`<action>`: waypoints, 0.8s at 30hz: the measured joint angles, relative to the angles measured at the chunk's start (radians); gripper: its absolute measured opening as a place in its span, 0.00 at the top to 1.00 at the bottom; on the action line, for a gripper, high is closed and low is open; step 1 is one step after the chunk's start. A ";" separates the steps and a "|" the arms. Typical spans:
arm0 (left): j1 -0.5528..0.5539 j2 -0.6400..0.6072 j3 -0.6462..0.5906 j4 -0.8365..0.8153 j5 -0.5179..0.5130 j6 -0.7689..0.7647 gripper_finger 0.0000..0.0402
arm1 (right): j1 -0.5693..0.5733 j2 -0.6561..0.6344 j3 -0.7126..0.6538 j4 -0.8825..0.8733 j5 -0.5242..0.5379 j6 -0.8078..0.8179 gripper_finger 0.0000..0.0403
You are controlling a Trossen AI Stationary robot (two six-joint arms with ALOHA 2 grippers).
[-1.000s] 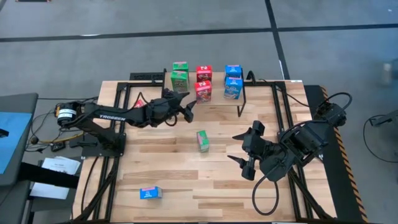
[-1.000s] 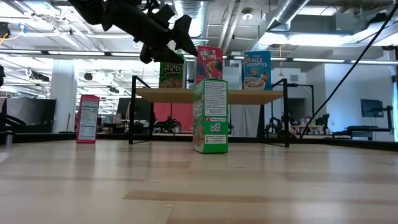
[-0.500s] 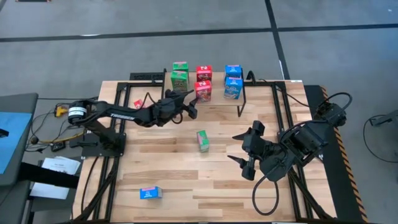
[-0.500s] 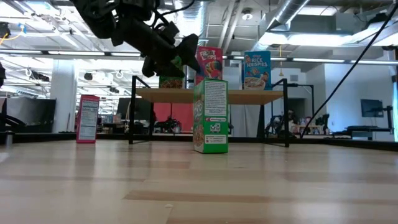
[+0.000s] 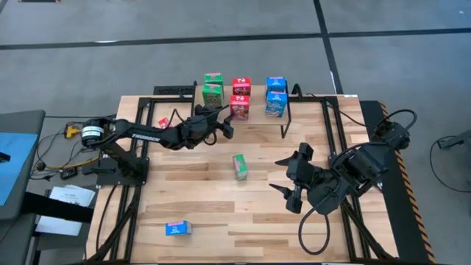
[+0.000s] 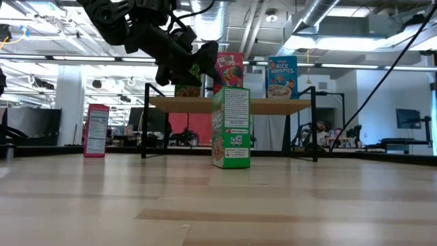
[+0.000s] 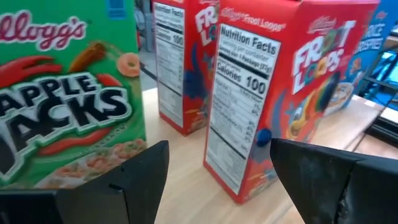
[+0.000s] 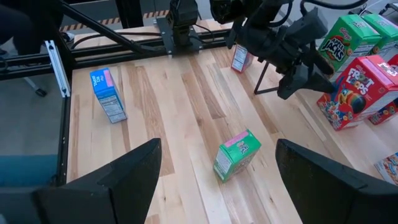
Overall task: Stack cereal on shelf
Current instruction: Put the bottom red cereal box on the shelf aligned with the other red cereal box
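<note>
- The low light-wood shelf on black metal legs [image 5: 288,110] stood at the far side of the slatted wooden tabletop [image 5: 206,199], carrying six small cardboard cereal boxes.
- In the left wrist view, the green box read "Kellogg's Apple Jacks" [image 7: 65,93]; the red one beside it read "Froot Loops", with "Nutrition Facts" and "Calories 100" on its side [image 7: 280,87].
- A blue box on the shelf read "Rice Krispies" [image 6: 281,76].
- The left gripper [image 5: 224,124] hovered just in front of those green and red boxes, fingers apart and holding nothing.
- A loose green box [image 5: 240,166] stood on the table between the two grippers.
- The right gripper [image 5: 287,177] waited near that box, jaws spread, empty.
- A blue box [image 5: 178,229] lay well apart, at the near edge.
</note>
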 joint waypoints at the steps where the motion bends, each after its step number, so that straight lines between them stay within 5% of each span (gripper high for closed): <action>1: 0.000 0.000 0.000 0.002 0.008 0.007 0.33 | 0.000 0.000 0.000 0.000 0.000 0.000 0.16; 14: -0.078 -0.120 0.000 -0.048 0.010 0.143 0.33 | 0.000 0.000 0.000 0.002 -0.054 0.016 0.16; 24: -0.193 -0.355 0.000 -0.332 0.049 0.186 0.33 | -0.020 0.000 0.000 0.005 -0.106 0.001 0.16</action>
